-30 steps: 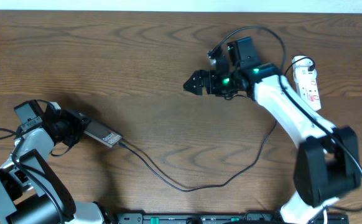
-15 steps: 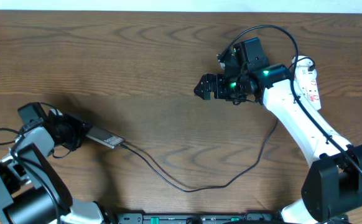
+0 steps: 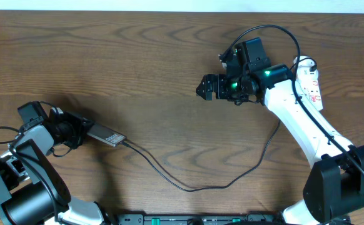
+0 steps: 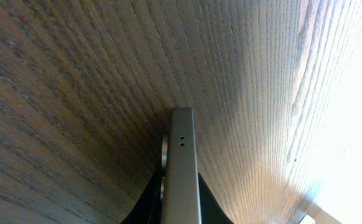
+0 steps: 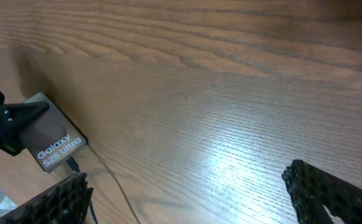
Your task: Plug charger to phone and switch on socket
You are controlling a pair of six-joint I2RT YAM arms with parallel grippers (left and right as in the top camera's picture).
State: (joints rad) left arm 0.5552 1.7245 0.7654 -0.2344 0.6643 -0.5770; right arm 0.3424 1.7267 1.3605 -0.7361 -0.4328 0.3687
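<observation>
The phone (image 3: pixel 104 135) is a dark slab at the left, held on edge by my left gripper (image 3: pixel 75 131), which is shut on it. In the left wrist view its grey edge (image 4: pixel 181 168) sticks out between the fingers. In the right wrist view its face (image 5: pixel 51 142) reads "Galaxy S25 Ultra". The charger's thin black cable (image 3: pixel 188 187) has its connector tip at the phone's right end (image 5: pixel 73 165) and runs right across the table. The socket (image 3: pixel 310 82) is a white strip with red marks at the far right. My right gripper (image 3: pixel 206 86) is open and empty above the table's middle.
The right arm (image 3: pixel 294 119) stretches from the bottom right across the cable toward the table's middle. A black rail (image 3: pixel 219 220) runs along the table's front edge. A black cable loops over the right wrist (image 3: pixel 263 31).
The right gripper moved right, toward the socket, about a second ago and has since held still. The left gripper with the phone has barely shifted.
</observation>
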